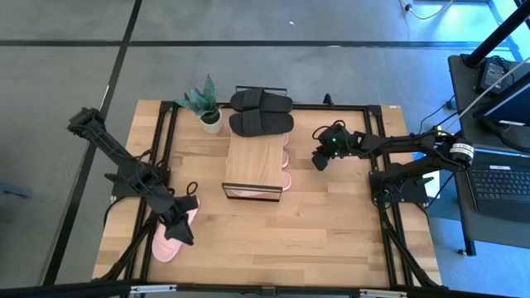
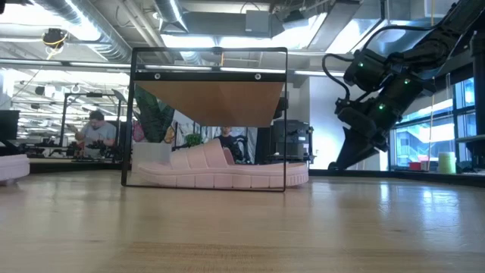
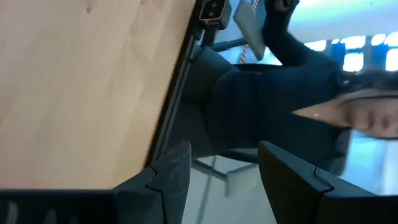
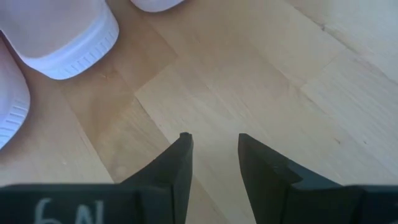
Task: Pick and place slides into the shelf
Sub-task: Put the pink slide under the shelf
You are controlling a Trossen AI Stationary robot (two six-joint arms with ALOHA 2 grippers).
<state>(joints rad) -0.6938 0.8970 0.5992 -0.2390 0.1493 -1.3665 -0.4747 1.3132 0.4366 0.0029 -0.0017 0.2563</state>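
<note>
Left gripper [image 1: 178, 230] sat over the pink slide [image 1: 168, 240], jaws parted, empty; soft, light foam, best taken by the strap. Right gripper [image 1: 320, 159] jaws parted, empty.

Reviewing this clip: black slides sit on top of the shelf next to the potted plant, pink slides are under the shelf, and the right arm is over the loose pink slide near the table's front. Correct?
Not quite. The left gripper is over the loose pink slide; the right gripper hangs beside the shelf. The high view shows it. The black slides are on top of the shelf, next to the potted plant.
</note>
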